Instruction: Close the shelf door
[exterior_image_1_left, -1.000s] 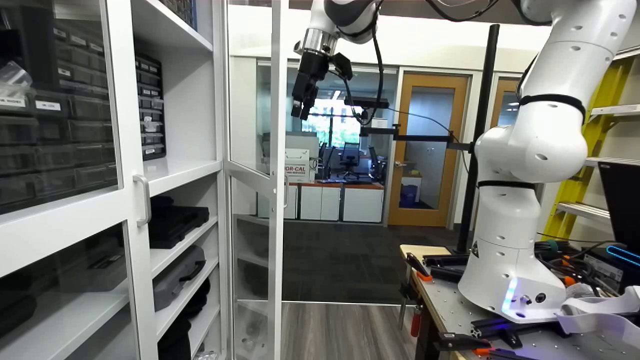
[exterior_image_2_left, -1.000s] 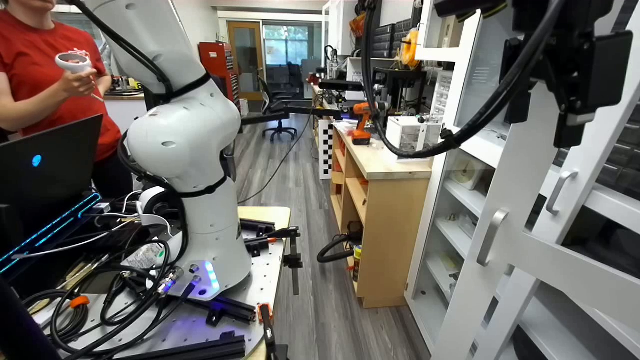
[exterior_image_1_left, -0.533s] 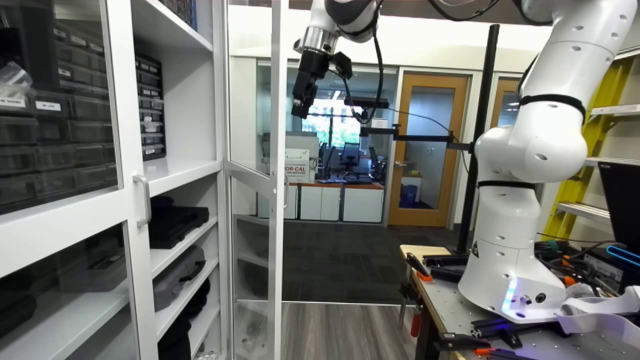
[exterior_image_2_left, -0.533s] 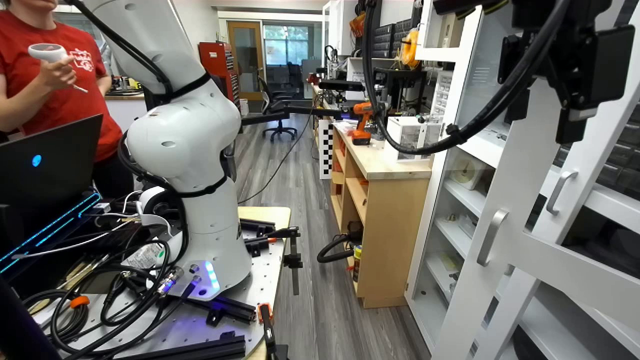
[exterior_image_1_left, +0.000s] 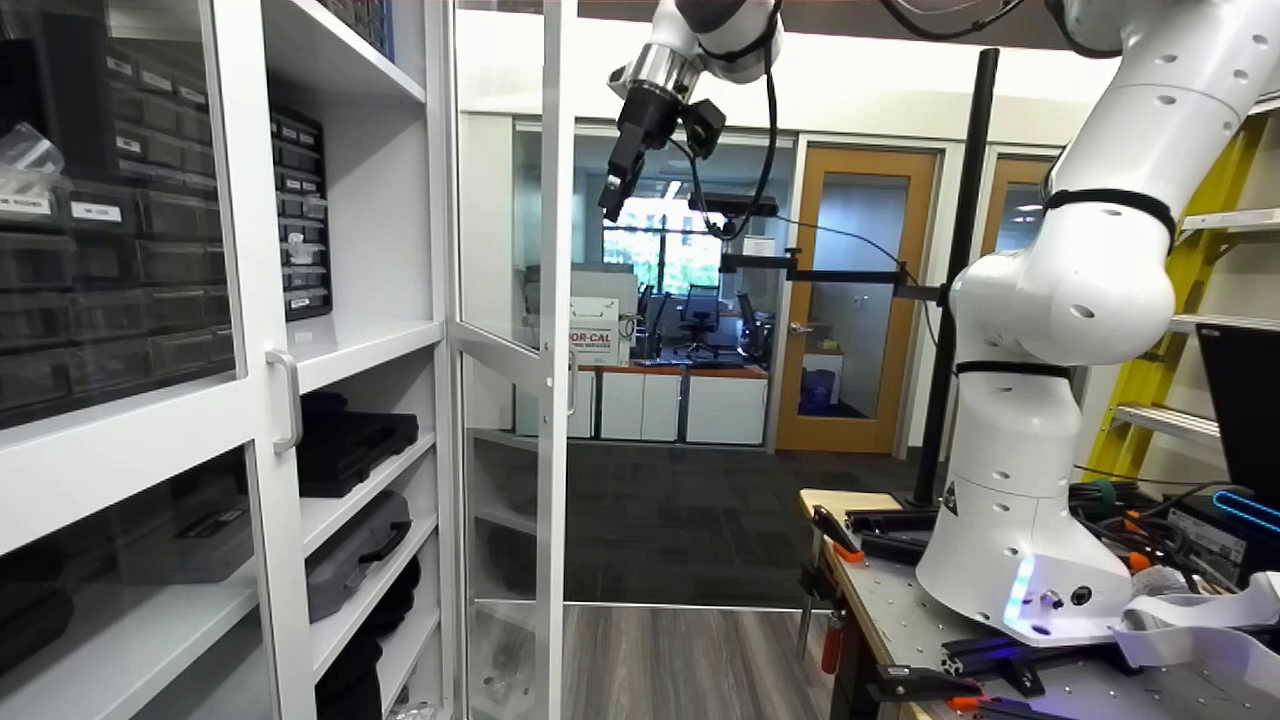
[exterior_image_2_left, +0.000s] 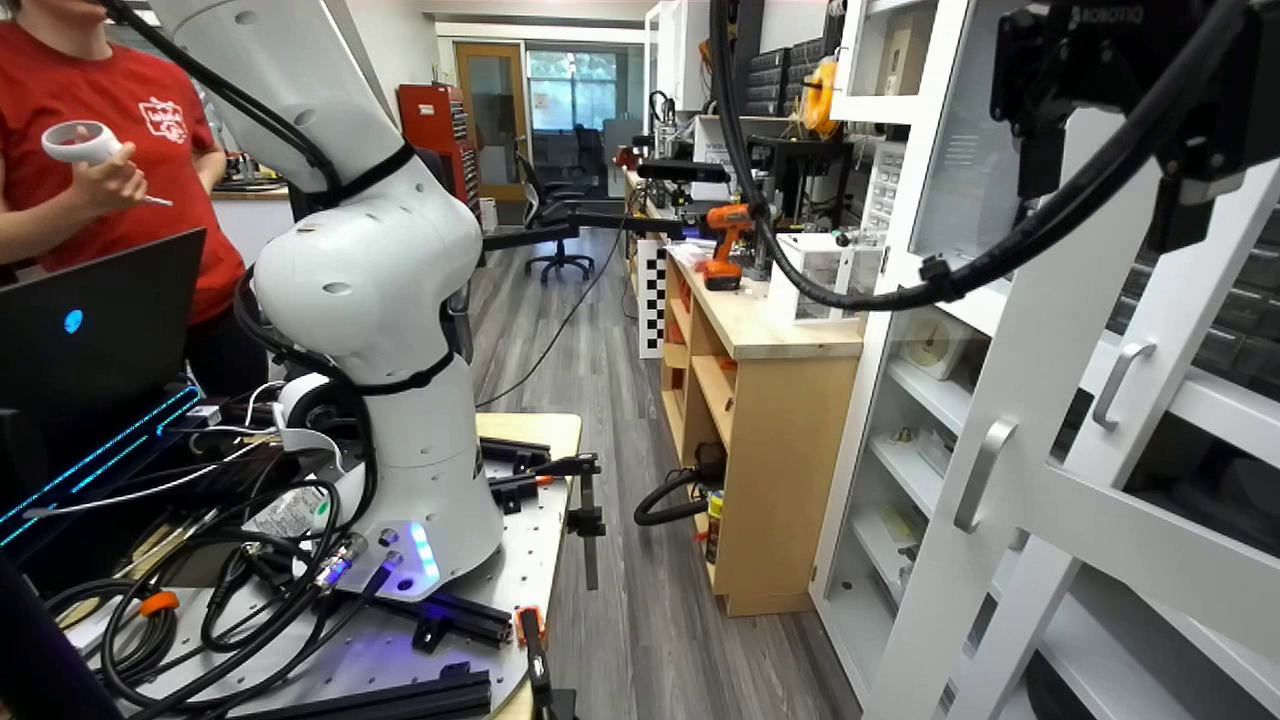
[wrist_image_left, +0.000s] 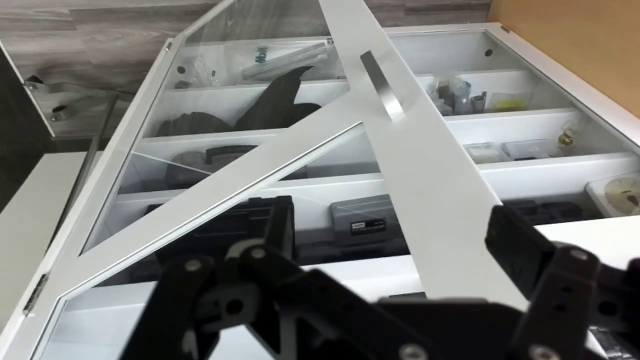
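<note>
The shelf door (exterior_image_1_left: 558, 360) stands open in an exterior view, swung out from the shelf. It is a tall white frame with a clear pane. The door (exterior_image_2_left: 1000, 480) and its metal handle (exterior_image_2_left: 985, 475) also show at the right in an exterior view. In the wrist view the door (wrist_image_left: 415, 165) slants across the picture, its handle (wrist_image_left: 382, 86) above the jaws. My gripper (wrist_image_left: 400, 237) is open and empty, its fingers spread wide. It (exterior_image_1_left: 613, 203) hangs beside the door's upper part, seemingly apart from it. It also shows in an exterior view (exterior_image_2_left: 1110, 195), partly behind its cable.
A matching white-framed panel (exterior_image_1_left: 265, 450) with a handle covers the other half of the shelf. Cases, bins and bags fill the shelves (exterior_image_1_left: 375, 330). A wooden workbench (exterior_image_2_left: 775, 480) stands beside the shelf. A person in red (exterior_image_2_left: 150, 200) stands behind the laptop (exterior_image_2_left: 100, 310).
My gripper has moved slightly up in both exterior views, and tilted a little. The door has not moved.
</note>
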